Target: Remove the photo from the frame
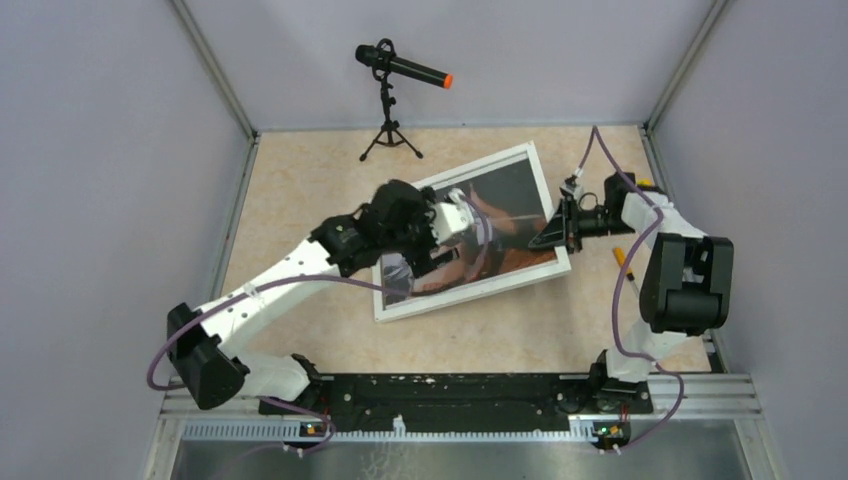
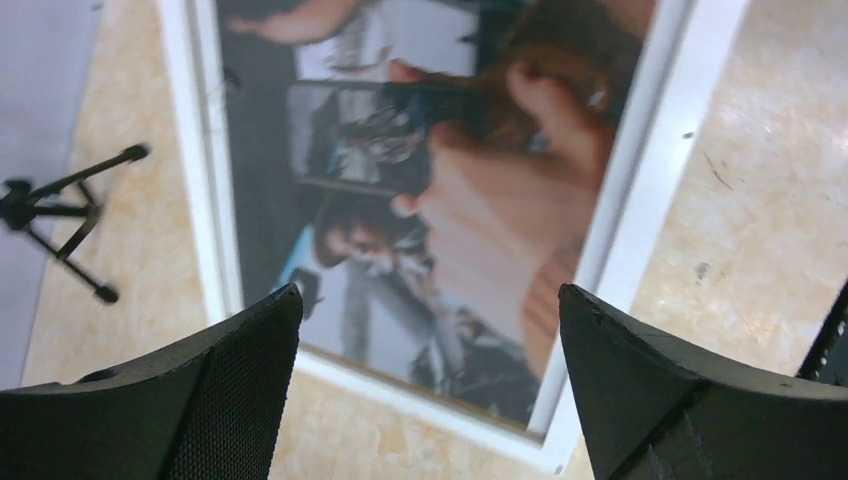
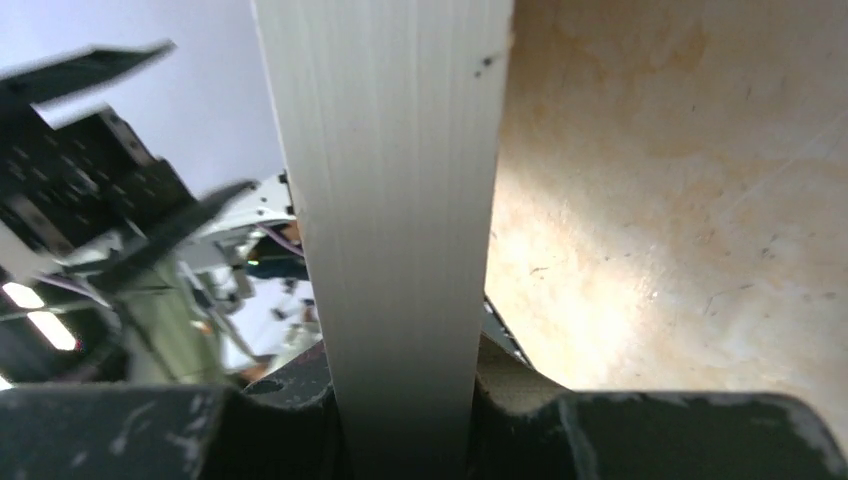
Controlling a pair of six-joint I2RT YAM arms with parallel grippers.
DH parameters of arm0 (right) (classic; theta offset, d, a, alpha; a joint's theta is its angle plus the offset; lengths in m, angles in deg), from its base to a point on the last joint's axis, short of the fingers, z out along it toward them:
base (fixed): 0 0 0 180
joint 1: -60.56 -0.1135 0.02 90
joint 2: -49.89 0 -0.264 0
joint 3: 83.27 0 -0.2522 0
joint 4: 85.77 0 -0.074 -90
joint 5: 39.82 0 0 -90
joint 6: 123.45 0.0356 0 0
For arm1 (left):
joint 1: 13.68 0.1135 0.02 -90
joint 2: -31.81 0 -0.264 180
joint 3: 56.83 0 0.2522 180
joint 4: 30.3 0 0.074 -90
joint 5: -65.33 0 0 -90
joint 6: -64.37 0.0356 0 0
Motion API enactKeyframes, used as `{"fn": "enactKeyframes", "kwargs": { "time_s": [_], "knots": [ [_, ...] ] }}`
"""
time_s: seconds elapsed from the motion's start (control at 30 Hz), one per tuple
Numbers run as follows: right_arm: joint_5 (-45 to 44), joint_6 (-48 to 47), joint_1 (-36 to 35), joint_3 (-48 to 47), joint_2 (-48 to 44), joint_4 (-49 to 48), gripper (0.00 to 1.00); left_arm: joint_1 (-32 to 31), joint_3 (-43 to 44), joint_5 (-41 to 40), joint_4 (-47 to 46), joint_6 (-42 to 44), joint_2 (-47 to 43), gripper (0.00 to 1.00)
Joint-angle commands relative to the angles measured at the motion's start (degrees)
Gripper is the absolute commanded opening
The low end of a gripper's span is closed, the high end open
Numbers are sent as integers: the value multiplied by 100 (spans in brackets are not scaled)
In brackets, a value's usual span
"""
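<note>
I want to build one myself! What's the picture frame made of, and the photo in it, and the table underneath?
The frame looks like pale wood: fine straight grain along its side, front rim painted white. The photo seems printed paper with a slight sheen; whether glazing covers it, I cannot tell. The tabletop is beige and marbled: laminate or stone, hard to say.
</note>
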Motion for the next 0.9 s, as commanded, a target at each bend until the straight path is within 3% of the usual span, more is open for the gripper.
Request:
{"fn": "enactKeyframes", "kwargs": {
  "time_s": [0.0,0.2,0.37,0.57,0.73,0.87],
  "knots": [
    [-308,-2572,106,-1504,91,3113,0,765,546,308,260,-512,-536,99],
    [-779,-2466,273,-2351,-532,3208,0,2007,1091,337,625,-1155,-555,99],
    [-1514,-2088,272,-2590,-1605,2799,0,2390,1161,102,712,-1431,-756,99],
    [-2435,-1941,228,-4127,-1889,2685,0,2848,1220,-373,748,-1730,-826,99],
    [-3244,-2563,-366,-5751,-1518,3305,0,3537,1539,-153,963,-2142,-682,99],
    [-4226,-2765,-1143,-6444,-1406,3155,0,4322,1796,399,1213,-2517,-517,99]
  ]
}}
